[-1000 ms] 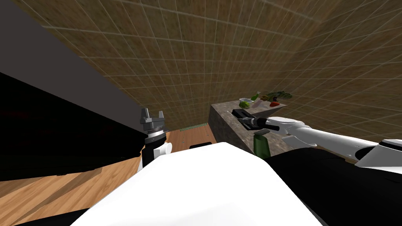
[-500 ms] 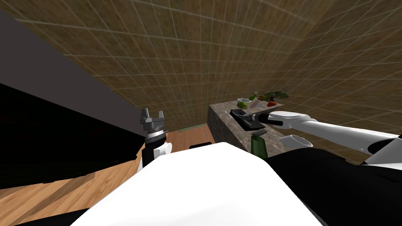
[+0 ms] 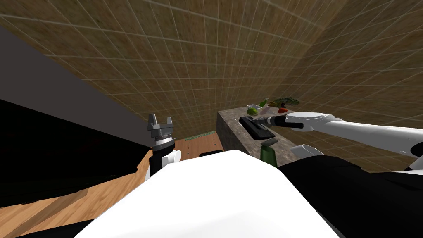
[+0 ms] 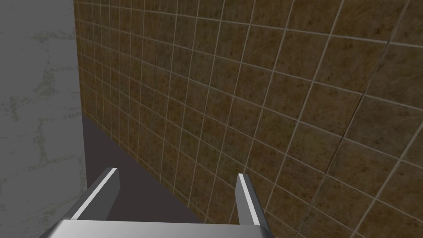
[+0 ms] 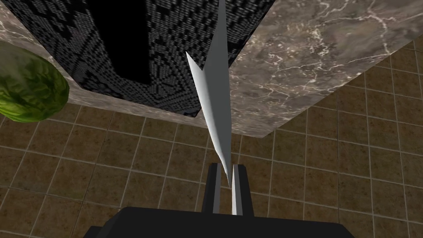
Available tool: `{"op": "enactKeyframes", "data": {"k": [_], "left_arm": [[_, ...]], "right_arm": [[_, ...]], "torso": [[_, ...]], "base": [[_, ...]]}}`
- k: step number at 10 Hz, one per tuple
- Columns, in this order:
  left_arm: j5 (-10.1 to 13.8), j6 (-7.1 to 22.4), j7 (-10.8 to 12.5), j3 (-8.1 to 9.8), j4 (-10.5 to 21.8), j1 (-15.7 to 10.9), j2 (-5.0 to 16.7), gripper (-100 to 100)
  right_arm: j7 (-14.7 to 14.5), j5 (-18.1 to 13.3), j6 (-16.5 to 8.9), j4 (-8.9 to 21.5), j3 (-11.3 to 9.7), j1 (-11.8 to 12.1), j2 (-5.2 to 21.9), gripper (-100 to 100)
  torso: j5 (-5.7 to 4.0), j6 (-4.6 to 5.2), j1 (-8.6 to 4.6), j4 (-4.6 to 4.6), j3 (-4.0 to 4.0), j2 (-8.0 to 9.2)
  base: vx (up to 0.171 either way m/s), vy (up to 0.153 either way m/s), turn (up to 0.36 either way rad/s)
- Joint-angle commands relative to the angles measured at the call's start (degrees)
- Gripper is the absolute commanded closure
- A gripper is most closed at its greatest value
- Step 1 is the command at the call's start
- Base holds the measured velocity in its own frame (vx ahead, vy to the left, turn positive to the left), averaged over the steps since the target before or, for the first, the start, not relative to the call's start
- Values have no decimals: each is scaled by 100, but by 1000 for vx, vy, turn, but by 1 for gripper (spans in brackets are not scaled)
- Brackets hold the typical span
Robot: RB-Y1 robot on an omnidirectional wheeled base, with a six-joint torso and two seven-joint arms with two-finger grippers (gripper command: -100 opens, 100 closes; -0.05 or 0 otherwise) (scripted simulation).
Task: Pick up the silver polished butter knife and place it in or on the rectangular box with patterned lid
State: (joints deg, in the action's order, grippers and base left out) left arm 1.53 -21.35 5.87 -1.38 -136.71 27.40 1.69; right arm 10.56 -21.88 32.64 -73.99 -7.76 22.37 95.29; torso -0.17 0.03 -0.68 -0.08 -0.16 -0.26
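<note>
In the right wrist view my right gripper is shut on the butter knife, a pale grey blade that runs away from the fingers over the black box with a patterned lid. The box lies on a brown marble counter. From the head view the right gripper reaches over the dark box on the counter. My left gripper is raised beside my chest, open and holding nothing; its fingers stand wide apart.
A green bottle stands at the counter's near end. A green leafy vegetable lies beside the box, with more produce at the far end. Tiled walls surround the counter; wooden floor lies to its left.
My right arm has swung farther out over the counter, carrying the knife along the box toward its far end. The head view shifted slightly. The left arm has stayed still.
</note>
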Motion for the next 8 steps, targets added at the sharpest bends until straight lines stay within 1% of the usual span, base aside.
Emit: {"op": "enactKeyframes", "data": {"k": [1, 3, 5, 6, 7, 8], "left_arm": [[0, 0, 0, 0, 0, 0, 0, 0], [0, 0, 0, 0, 0, 0, 0, 0], [0, 0, 0, 0, 0, 0, 0, 0], [0, 0, 0, 0, 0, -1, 0, 0], [0, 0, 0, -1, 0, -1, -1, 0], [0, 0, 0, -1, 0, -1, -1, 0]], "right_arm": [[198, 95, 51, -5, -55, 88, 179, 100], [393, 229, 75, 5, -129, 239, 316, 100], [569, 386, 61, 65, -231, 405, 347, 100], [526, 292, 57, 45, -259, 270, 322, 100], [554, 287, 57, 57, -283, 263, 320, -100], [551, 287, 56, 57, -281, 265, 320, -100]], "torso": [[0, 0, 0, 0, 0, 0], [-6, 6, -10, -2, 3, 8], [-3, 10, 3, -3, 2, 8], [-5, 11, 5, -3, 3, 11], [1, 8, 31, -1, 7, 16], [7, 8, 51, 1, 9, 19]], "base": [[46, -167, -13], [41, -153, 0], [33, -122, 9], [8, -54, 5], [2, -12, 0], [1, -5, 1]]}}
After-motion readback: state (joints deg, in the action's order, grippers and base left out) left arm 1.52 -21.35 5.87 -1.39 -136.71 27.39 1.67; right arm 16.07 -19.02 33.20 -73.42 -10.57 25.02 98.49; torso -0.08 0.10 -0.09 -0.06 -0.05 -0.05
